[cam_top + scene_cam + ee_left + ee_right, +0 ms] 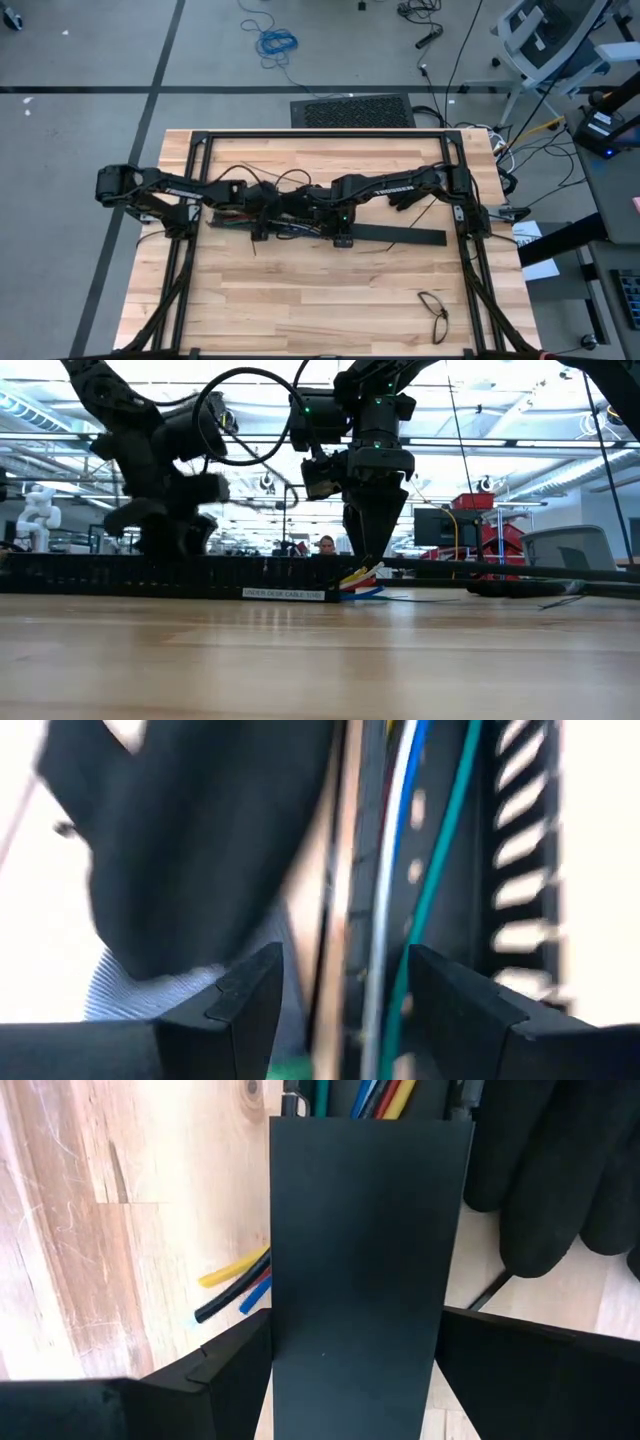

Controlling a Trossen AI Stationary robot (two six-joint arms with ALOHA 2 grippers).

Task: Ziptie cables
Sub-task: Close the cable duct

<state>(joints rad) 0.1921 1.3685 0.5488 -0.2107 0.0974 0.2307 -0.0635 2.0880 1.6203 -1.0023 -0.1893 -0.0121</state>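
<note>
cables [360, 582] in slotted bar [150, 575], bar on table [320, 660]

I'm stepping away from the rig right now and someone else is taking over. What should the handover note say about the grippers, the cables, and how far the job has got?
Right gripper: shut on the flat black cover strip, at the table's middle.
Left gripper: open, straddling the slotted black tray, not clamped.
Cables: coloured wires run along inside the tray; their ends stick out past the strip.
Done: cables laid in the tray.
Left: no zip tie visible on the bundle, so tying looks outstanding.
</note>
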